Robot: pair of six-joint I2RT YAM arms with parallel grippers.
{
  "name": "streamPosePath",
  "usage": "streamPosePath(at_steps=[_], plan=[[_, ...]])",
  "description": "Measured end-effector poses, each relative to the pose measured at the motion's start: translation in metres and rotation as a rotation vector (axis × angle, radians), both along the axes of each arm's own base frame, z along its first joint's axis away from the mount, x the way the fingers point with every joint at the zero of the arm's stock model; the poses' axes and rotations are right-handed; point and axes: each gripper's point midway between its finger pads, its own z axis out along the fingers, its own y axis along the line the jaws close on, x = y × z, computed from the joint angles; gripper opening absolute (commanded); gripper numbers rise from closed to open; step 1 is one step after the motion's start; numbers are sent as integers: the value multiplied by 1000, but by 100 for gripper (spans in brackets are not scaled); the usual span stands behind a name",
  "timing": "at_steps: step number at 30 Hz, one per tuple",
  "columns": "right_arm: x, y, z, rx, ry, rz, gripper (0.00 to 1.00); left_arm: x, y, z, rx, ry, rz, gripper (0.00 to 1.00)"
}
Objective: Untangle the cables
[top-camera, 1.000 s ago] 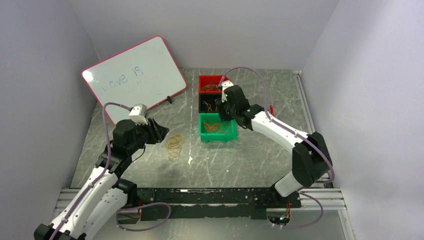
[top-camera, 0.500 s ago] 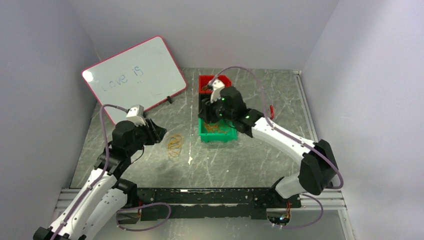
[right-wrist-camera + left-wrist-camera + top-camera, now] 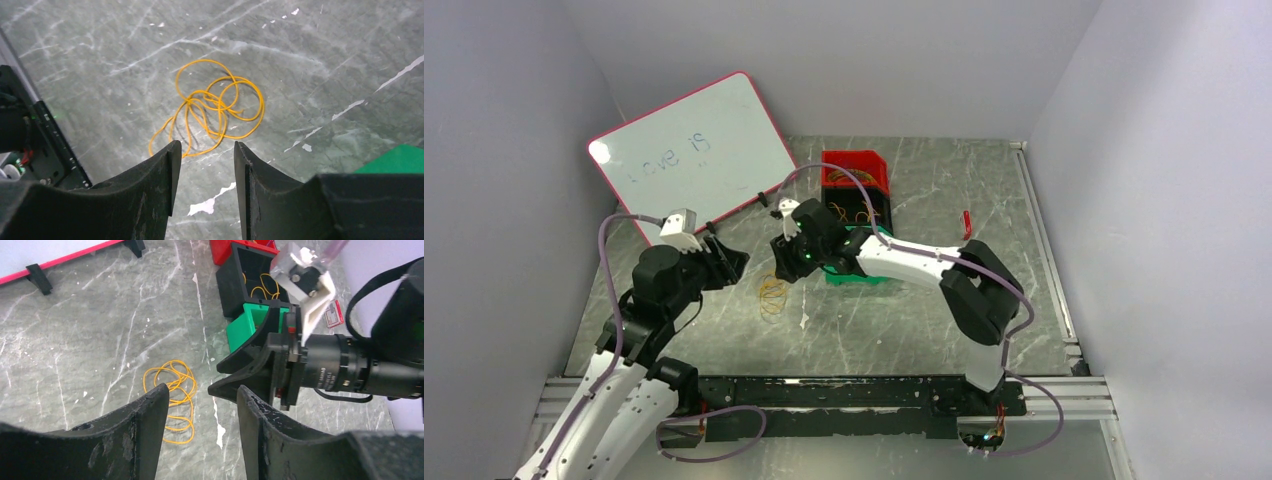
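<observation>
a: where's the tangle sitting?
b: the cables [image 3: 773, 292] lie flat on the table [image 3: 904, 330], a loose clump of thin orange loops, between the two tools. from the right gripper [image 3: 204, 150] they're just beyond the fingertips, in line with the gap. one stray end runs close to a fingertip, and i can't tell whether it touches.
a: and that gripper's jaws?
b: apart. only bare grey table shows between them, no wire.
a: the left side?
b: the left gripper [image 3: 200, 397] is parted too, with nothing between its fingers [image 3: 145, 425]. the clump lies ahead of it on the table, partly behind one finger and partly seen through the gap, and it isn't touched.
a: how do the two tools stand to each other?
b: nose to nose, near but apart. in the left wrist view the right gripper sits just ahead of the other finger, tips angled down at the table beside the loops.
a: anything behind the right tool?
b: three bins in a row. the green bin [image 3: 248, 320] is nearest its wrist, partly under the arm. next comes the black bin [image 3: 235, 285] with yellow-orange wire loops [image 3: 262, 287] inside, and the red bin [image 3: 856, 165] is farthest.
a: and beyond the left one?
b: a whiteboard [image 3: 694, 150] with a red rim, leaning tilted, well past the fingertips.
</observation>
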Motion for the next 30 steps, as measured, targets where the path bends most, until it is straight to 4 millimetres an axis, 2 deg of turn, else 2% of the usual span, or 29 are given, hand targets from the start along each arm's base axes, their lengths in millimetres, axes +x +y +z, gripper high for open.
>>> streamPosePath(at_steps=[5, 15, 19, 30], plan=[[2, 2, -26, -43, 30, -1, 47, -3, 4, -4, 12, 17, 13, 60], [3, 6, -51, -75, 56, 2, 43, -3, 5, -7, 17, 27, 16, 59], [4, 6, -56, -82, 60, 3, 37, -3, 5, -7, 18, 27, 16, 58], [7, 16, -60, -51, 45, 11, 28, -3, 5, -8, 21, 31, 16, 58]])
